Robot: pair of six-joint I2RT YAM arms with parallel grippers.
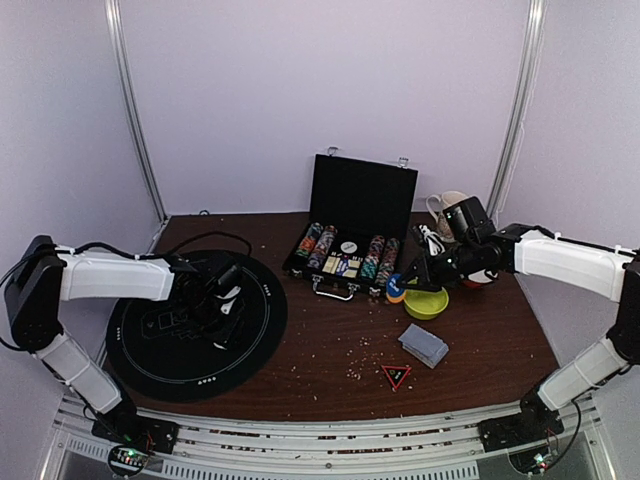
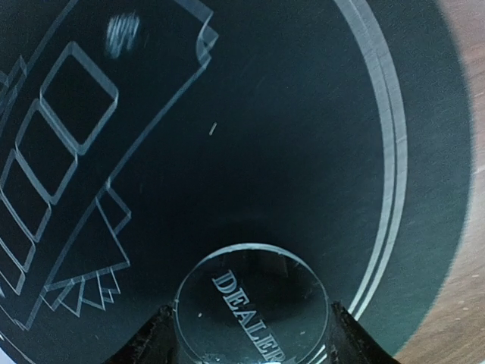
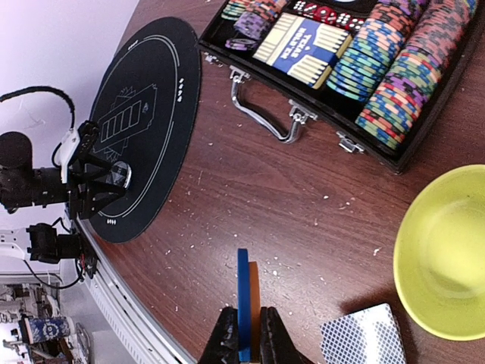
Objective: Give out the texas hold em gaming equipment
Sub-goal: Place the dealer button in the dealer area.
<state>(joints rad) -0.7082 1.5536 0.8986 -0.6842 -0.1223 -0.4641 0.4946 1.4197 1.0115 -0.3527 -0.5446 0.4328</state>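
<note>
Setting the dealer button (image 2: 250, 303) on the mat (image 2: 303, 152).
The left gripper (image 2: 246, 337) is pinching it, likely needing lowering and release; the right gripper (image 3: 244, 337) is clamping two chips (image 3: 243, 280).

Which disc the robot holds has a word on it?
The clear disc in the left gripper, reading DEALER. The blue chip and orange chip in the right gripper also show their faces, with white lettering on the blue one.

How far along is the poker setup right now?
Done: case open, deck out on the table. In hand: left gripper holds the clear dealer button over the mat; right gripper pinches blue and orange chips. Left: chip rows fill the case.
</note>
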